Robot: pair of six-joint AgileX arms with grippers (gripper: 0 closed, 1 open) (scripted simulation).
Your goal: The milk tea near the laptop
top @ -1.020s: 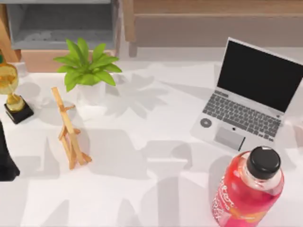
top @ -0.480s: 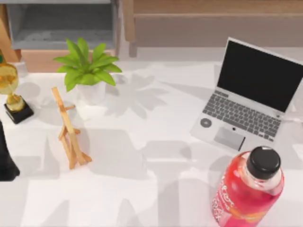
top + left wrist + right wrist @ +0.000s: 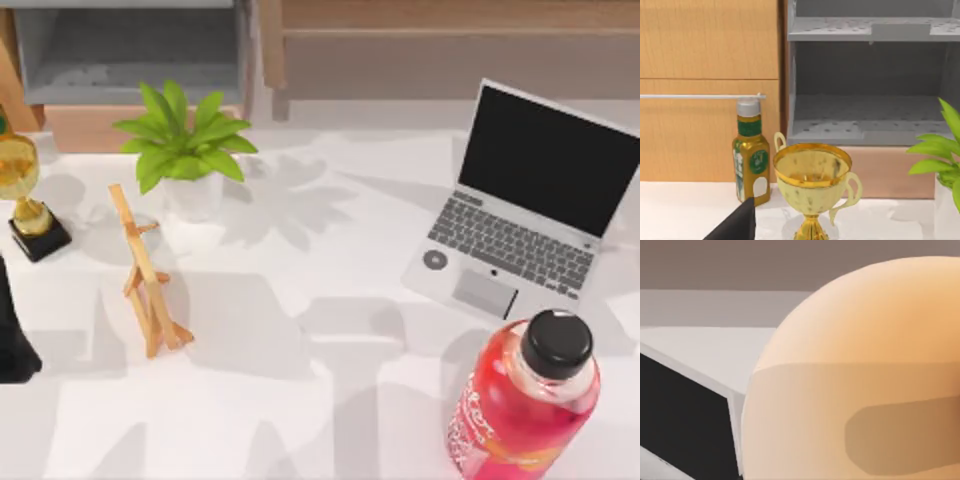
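Top view is showing the white table bearing the open laptop at right; the milk tea (peach-orange, very close) is looming beside the laptop's screen in the right wrist view. Jaw states: cannot tell.

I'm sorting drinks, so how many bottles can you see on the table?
2: a pink-red bottle in front of the laptop at the right, and a green-labelled golden bottle behind the trophy. Others may be hidden.
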